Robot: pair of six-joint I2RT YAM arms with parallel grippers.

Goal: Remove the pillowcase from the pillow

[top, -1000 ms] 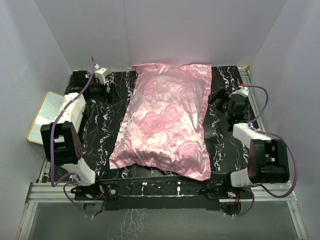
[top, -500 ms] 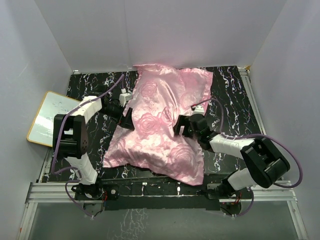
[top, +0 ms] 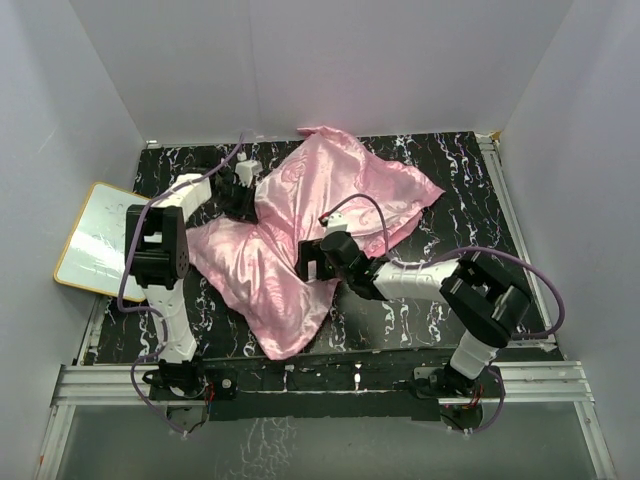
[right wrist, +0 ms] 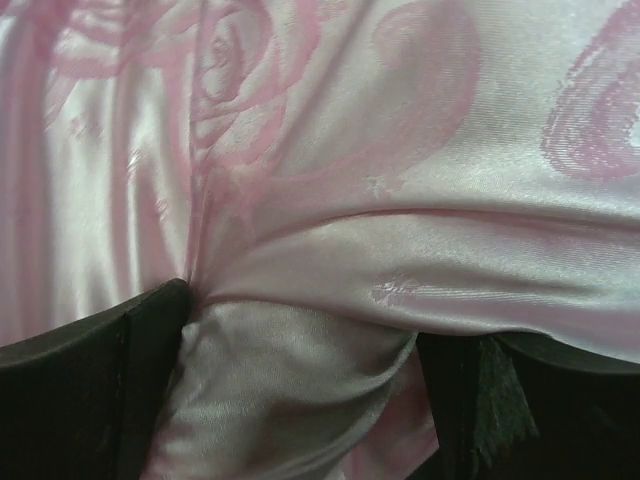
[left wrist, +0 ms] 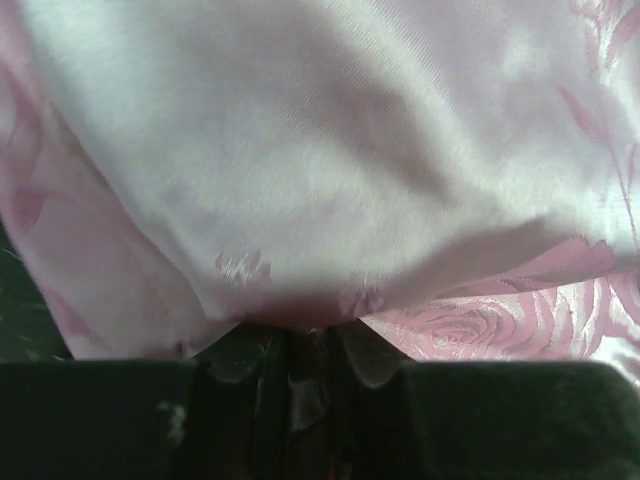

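Observation:
The pink rose-patterned pillowcase [top: 345,185] lies crumpled and skewed across the black table [top: 470,200], one end at the back, the other near the front. No pillow shows inside it. My left gripper [top: 253,196] is at the cover's upper left edge. In the left wrist view its jaws stand nearly together, pinching a fold of pillowcase [left wrist: 320,150] at the tips of the left gripper [left wrist: 300,335]. My right gripper [top: 306,262] presses into the middle of the cover. Its fingers [right wrist: 100,380] stand wide apart, and satin pillowcase [right wrist: 400,150] bulges between them at the right gripper [right wrist: 300,350].
A white board with a yellow frame [top: 95,240] leans off the table's left edge. White walls close in the back and both sides. The metal rail [top: 320,385] with both arm bases runs along the front.
The pillowcase has swung round and bunched up, its near end dragged left. The left gripper went from open to closed on the edge; the right arm slid left to the cover's middle.

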